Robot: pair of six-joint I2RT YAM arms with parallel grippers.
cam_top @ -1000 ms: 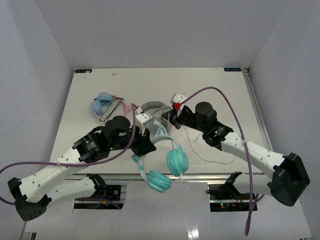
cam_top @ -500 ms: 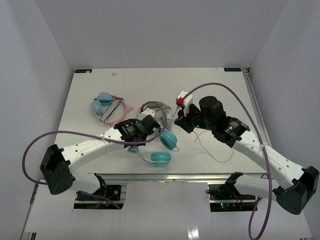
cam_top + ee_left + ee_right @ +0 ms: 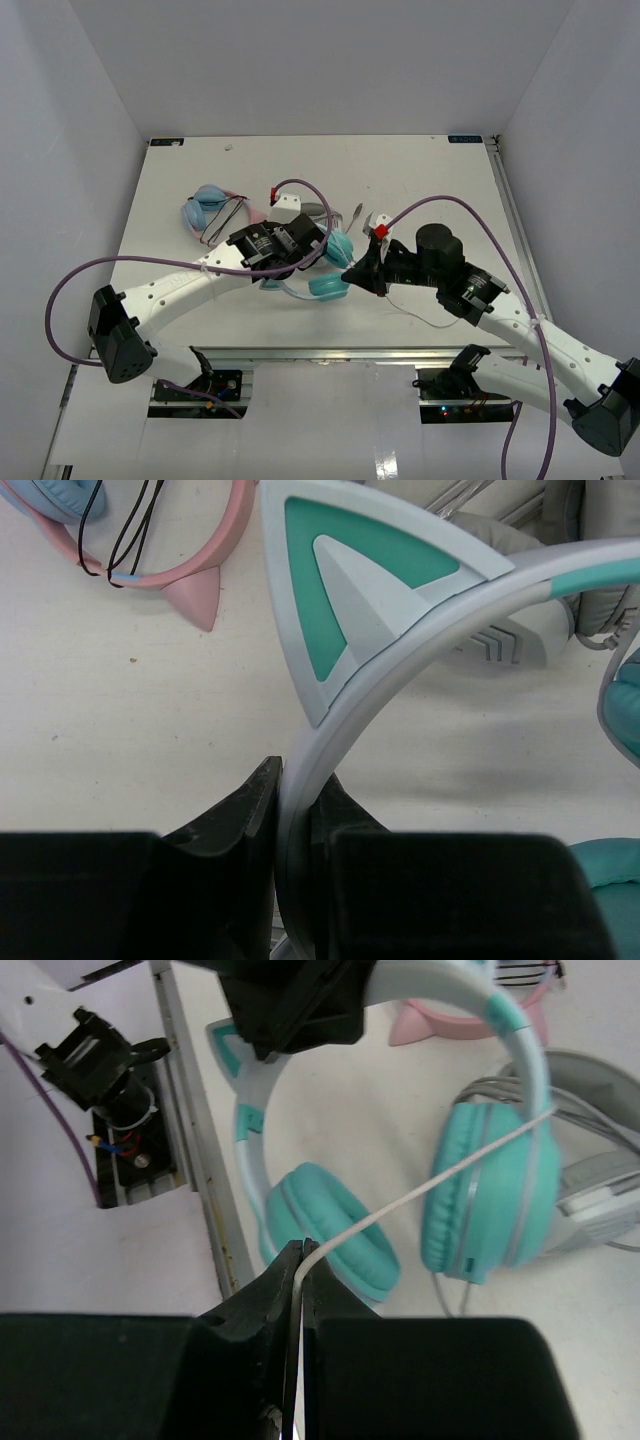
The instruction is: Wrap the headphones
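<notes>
Both sets of jaws are clamped right now. My left gripper (image 3: 298, 780) is pinching the pale headband (image 3: 440, 645) edge-on, just under one cat ear (image 3: 350, 570). My right gripper (image 3: 300, 1252) is nipped shut on the thin whitish cable (image 3: 420, 1193), which runs taut up across one of the ear cups (image 3: 490, 1225).

The headphones (image 3: 328, 287) sit about mid-desk, closer to the near edge of the desk (image 3: 430, 170) than the far one. The grey-white headphones (image 3: 595, 1160) are right behind them, can't tell if touching, and the pink-and-blue headphones (image 3: 212, 212) are off toward the left edge.

Handling-wise I'd guess light plastic. The band looks springy but stiff enough to hold by, and the cups padded and soft. The cable is floppy and probably slick, so it could slip through the pinch, or strain where it enters the cup if I pull hard. Band for anchoring, cable for winding, I reckon
</notes>
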